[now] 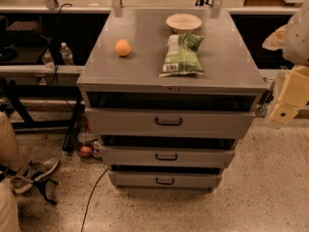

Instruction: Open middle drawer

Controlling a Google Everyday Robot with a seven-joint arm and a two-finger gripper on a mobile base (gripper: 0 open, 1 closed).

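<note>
- A shoe (36,170) of a person lies at the far left on the speckled stone floor. It is well apart from the drawers, so I judge it will not disturb the pull.
- The orange (122,47) is round and matte and stands free on the smooth grey metal table (145,71). A sudden jerk could make it roll, so the pull should be slow and even.
- The middle drawer (125,157) is the second of three grey fronts, low and wide, under the taller top front and above the lowest one. It seems not pulled out yet.
- Its handle (166,156) is a small black rectangular loop in the centre of the panel. It looks thin and hard. I think the jaws should come straight from the front, close around the bar, and then pull level, not upward, so that the tray slides without jamming.
- The handles above and below look similar, so the height must be chosen with care.
- The green bag (182,54) is soft and crinkled and lies flat near the table's front edge.
- The pale bowl (183,21) is shallow and round, behind the bag.
- The gripper (279,111) hangs at the right edge, just beside the table's front right corner, higher than the middle drawer and well apart from its handle. The jaws are wide open.
</note>
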